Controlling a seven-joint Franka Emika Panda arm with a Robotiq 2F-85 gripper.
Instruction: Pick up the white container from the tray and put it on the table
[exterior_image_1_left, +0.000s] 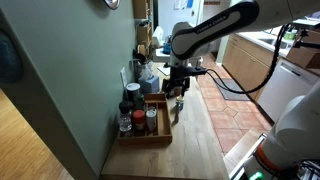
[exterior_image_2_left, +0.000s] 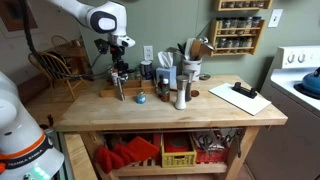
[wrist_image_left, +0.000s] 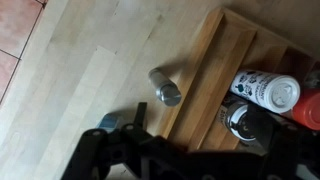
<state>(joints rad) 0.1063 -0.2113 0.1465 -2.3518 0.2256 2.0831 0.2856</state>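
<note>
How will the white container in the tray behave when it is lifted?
The white container looks round and smooth-sided, so it may slip or turn in a grip. It seems small, probably light. Neighbouring jars sit close, so one might get nudged.

The table (exterior_image_1_left: 200, 140) is a long, narrow top of pale wood planks. Just below the gripper (exterior_image_1_left: 178, 90) a small metal cylinder (wrist_image_left: 165, 87) stands on the bare wood. It is just beside the tray (wrist_image_left: 215, 75), which lies on the table to one side of the gripper. Farther along from the gripper, in an exterior view, stand a small blue thing (exterior_image_2_left: 140, 97), a tall mill (exterior_image_2_left: 181, 95) and a utensil pot (exterior_image_2_left: 190, 68). A clipboard (exterior_image_2_left: 240, 97) lies well apart from the gripper, near the far end.
</note>
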